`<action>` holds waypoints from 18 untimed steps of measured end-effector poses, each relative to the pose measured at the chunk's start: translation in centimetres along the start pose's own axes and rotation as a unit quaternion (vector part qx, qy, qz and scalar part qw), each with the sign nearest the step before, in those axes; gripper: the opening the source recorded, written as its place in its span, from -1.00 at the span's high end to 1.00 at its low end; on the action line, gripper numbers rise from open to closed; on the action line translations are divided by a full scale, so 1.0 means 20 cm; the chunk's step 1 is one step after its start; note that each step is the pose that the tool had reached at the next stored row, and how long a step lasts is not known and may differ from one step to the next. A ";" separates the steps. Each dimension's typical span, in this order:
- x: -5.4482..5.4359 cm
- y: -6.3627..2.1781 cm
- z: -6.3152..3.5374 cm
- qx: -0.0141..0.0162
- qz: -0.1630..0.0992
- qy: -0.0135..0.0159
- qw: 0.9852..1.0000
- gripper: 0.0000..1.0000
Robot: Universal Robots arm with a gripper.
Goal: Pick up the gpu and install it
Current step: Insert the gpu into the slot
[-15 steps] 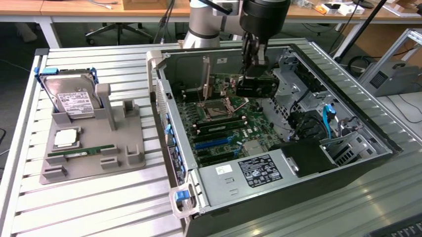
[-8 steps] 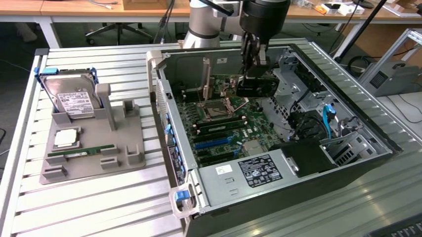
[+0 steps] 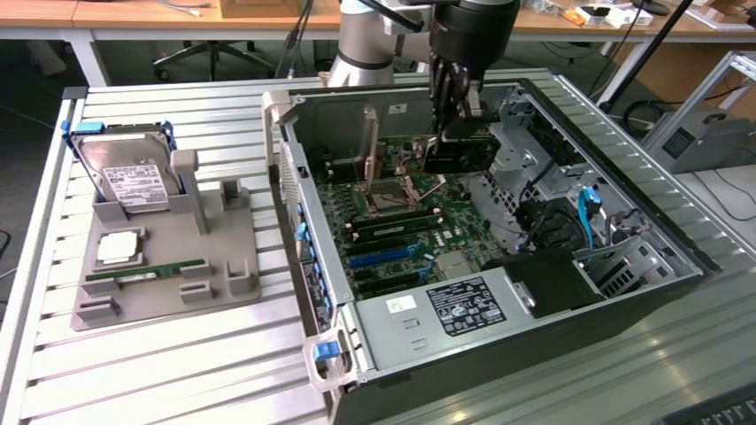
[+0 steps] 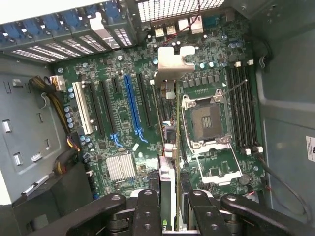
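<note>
**Fig.** Fingers (image 4: 147, 211) of the gripper (image 4: 170, 216) clamped on the two faces of the gpu (image 4: 169, 167). The wrist view shows the card edge-on, its silvery bracket (image 4: 175, 59) at the far end, toward the rear slot covers (image 4: 64, 46) of the case.

In the exterior view the card hangs upright at upper centre of the frame. It is inside the open computer case (image 3: 289, 168) and above the motherboard (image 4: 98, 69). It appears clear of the board, though the lower edge is hidden.

The long blue slot (image 4: 132, 105) lies to one side of the card's line and the CPU socket (image 4: 205, 118) to the other. Which slot lies directly beneath cannot be told.

Step in hand, as judged: pick-up done, card poised for installing, not yet seated. The next move calls for the edge connector to be parallel with its slot and the bracket to meet the rear opening. It also calls for a straight, even press.

Toward the exterior view's left, a hard drive (image 3: 127, 177) and a memory stick (image 3: 148, 270) rest in a grey holder (image 3: 165, 305).
</note>
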State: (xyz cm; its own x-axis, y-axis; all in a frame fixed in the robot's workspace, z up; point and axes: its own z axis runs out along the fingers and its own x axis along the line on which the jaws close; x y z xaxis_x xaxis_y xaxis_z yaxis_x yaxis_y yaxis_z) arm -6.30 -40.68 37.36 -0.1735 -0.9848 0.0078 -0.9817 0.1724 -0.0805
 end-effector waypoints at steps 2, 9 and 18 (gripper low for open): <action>0.00 0.000 0.000 0.000 -0.008 0.000 1.000 0.47; 0.00 0.000 0.002 0.000 -0.028 -0.001 1.000 0.47; 0.00 0.000 0.004 0.001 -0.057 -0.002 0.998 0.47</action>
State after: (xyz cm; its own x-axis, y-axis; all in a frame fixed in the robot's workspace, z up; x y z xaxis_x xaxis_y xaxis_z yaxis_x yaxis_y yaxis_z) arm -6.30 -40.68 37.28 -0.0605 -0.9981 0.0138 -0.9950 0.0592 -0.0811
